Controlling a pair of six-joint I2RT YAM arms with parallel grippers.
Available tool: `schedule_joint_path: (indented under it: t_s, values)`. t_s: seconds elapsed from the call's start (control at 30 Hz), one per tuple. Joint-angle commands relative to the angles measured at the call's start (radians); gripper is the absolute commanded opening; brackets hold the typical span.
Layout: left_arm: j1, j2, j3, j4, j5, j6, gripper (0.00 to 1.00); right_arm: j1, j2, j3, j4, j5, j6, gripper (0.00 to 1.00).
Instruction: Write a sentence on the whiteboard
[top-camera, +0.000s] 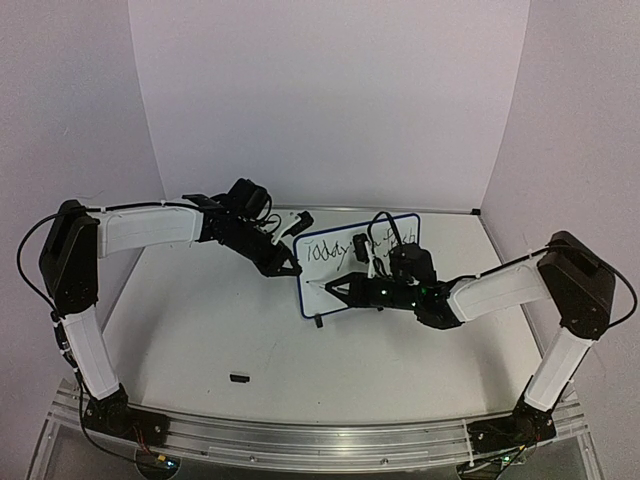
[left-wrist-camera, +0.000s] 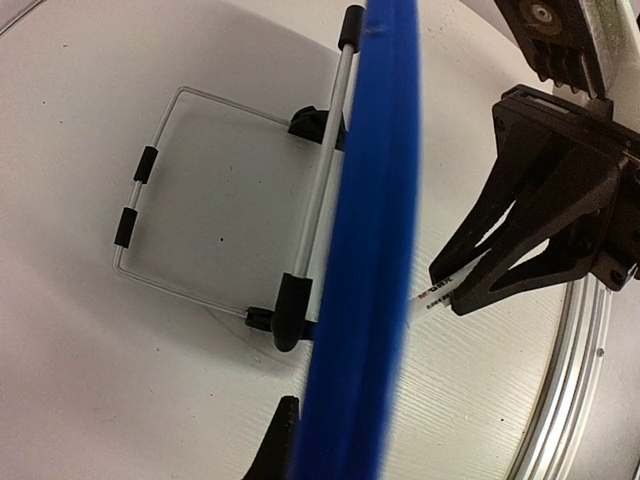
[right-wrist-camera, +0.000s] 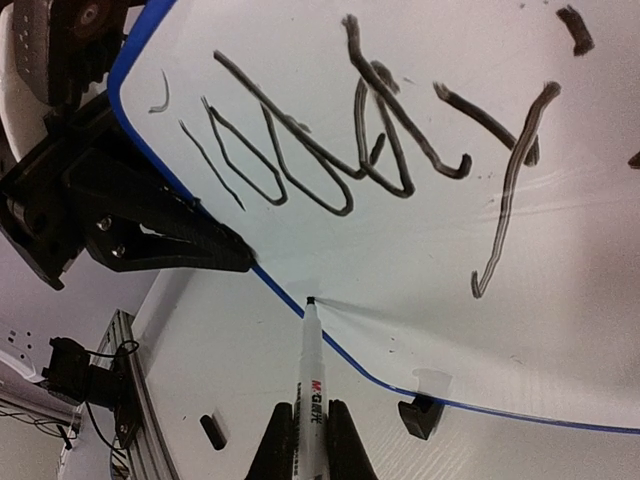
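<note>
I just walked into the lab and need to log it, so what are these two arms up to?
The left gripper clamps the whiteboard by its left rim, steadying it. The right gripper holds a marker with its tip at the board's lower left, under the sentence, whose first line is on the board.

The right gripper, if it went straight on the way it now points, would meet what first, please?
The whiteboard: the marker pen clamped in the right gripper has its tip at the board's blue rim, seemingly touching, though depth is unclear.
</note>
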Motion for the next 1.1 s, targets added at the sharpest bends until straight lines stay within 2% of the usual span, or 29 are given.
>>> schedule_joint_path:
  t_s: [0.0, 1.07]
  values:
    - [-0.009, 0.017, 0.042, -0.03, 0.005, 0.0, 0.0, 0.002, 0.028, 0.04, 0.045, 0.028, 0.007, 0.0]
    - [-0.01, 0.017, 0.043, -0.031, 0.007, 0.0, 0.0, 0.003, -0.032, -0.039, -0.006, 0.094, -0.01, 0.0]
